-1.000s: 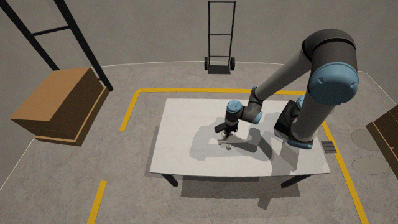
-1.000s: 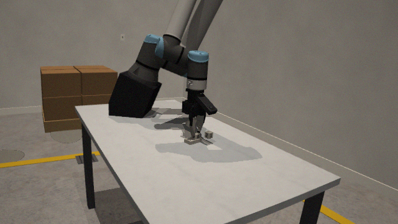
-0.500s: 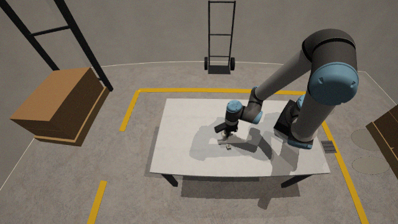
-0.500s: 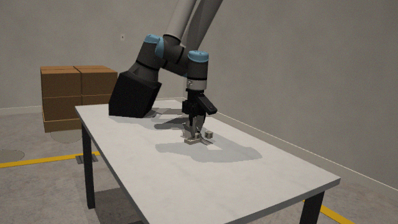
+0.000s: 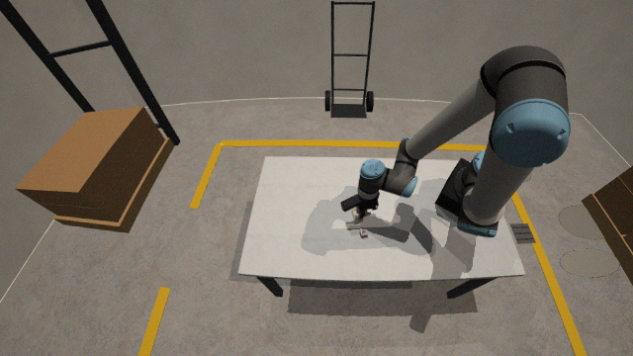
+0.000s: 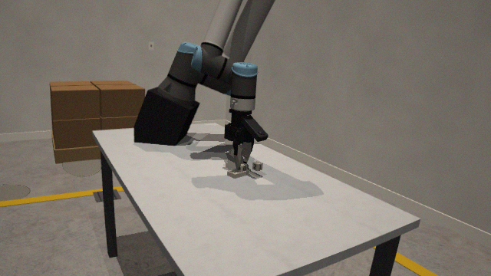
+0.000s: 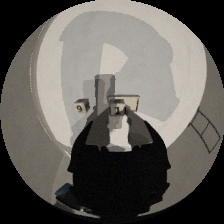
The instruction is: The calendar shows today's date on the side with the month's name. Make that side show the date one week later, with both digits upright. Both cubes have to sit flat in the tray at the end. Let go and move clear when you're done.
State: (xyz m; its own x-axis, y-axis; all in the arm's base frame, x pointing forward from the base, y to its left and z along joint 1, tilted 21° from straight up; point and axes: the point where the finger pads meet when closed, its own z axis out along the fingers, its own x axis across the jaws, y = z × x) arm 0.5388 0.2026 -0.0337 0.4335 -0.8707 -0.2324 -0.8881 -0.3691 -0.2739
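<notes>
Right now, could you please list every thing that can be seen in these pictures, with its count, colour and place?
Table: one, white top, dark legs, inside the yellow floor lines.
Tray: one, beige, mid-table under the gripper.
Cube in the gripper: one, pale, over the tray.
Loose cube: one, pale, on the table beside the tray, apart from it.
Cardboard boxes: a brown stack on the floor behind the table.
Hand truck: one, black, by the far wall.
Rack frame: one, black, by the boxes.
Floor lines: yellow, around the table.
Arm: one, grey with blue caps.
Gripper: one, black, shut on a cube.
</notes>
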